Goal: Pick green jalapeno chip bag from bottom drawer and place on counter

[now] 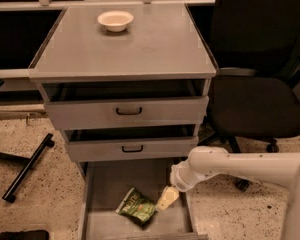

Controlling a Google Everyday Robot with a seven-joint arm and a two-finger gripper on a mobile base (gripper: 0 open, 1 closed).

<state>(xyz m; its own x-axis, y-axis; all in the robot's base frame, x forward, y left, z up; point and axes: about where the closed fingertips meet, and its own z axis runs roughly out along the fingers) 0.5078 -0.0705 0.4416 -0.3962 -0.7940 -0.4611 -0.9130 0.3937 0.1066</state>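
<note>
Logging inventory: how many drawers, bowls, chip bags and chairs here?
Drawers: 3 (top drawer, middle drawer, bottom drawer)
Bowl: 1
Green chip bag: 1
Chair: 1
Total: 6
End effector hangs over the bottom drawer, right of the bag.

The chip bag (136,212) lies in the bottom drawer (109,183), gripper (167,198) just right of it, bowl (115,20) on the counter (140,51)

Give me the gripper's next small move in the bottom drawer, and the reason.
Probably ease the gripper a little down and across onto the chip bag. It hangs inside the open bottom drawer, just to the right of the bag, and the bag lies flat on the drawer floor, not yet picked up.
</note>
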